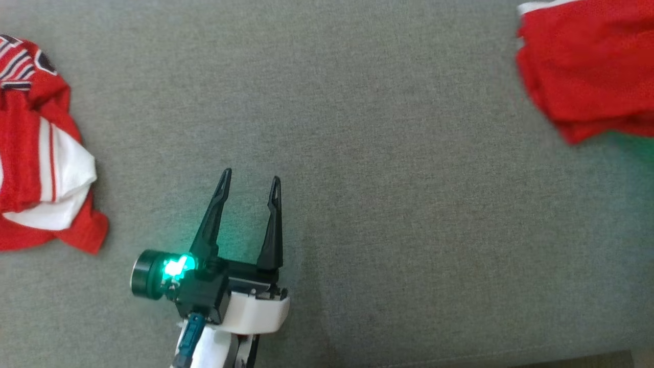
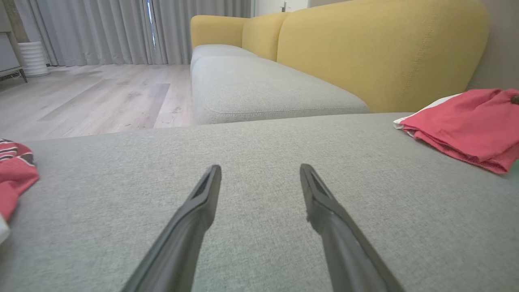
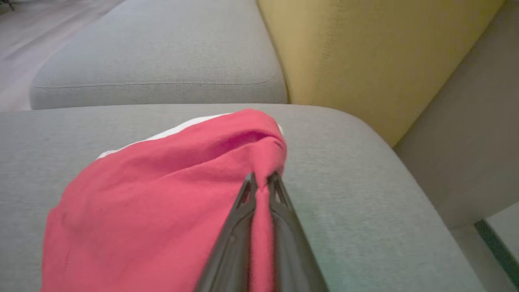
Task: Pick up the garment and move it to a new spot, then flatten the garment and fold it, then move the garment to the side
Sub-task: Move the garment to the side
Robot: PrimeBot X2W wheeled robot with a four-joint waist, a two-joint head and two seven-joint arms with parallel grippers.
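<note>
Right pincer (image 3: 262, 176): Shut tight. A little bit of the red garment (image 3: 162, 190) is squeezed between its two fingers.
Left pincer (image 1: 251, 175): Wide apart and holding nothing. It hangs low over the bare middle of the sofa seat (image 1: 409, 204).
Where the garment is: It lies in a folded heap at the right end of the seat. It is near the rounded edge and the yellow backrest (image 2: 365, 52). A white bit peeks out from under it.
Other cloth: A red and white striped jersey (image 1: 36, 153) sits bunched up at the left end, well apart from the red one.
What could go wrong: The pincer seems to have only a small pinch of the top layer. If it lifts, I think the layers could fall open and spoil the fold. The cloth could also slip right out. The edge of the seat is close, so a pull that way could drop the garment off the sofa.
Seat: Grey, woven and soft, so a pincer pushing down would sink in a bit.
Room: There is a pale wood floor (image 2: 93, 93) and long grey curtains (image 2: 101, 28) at the back.
</note>
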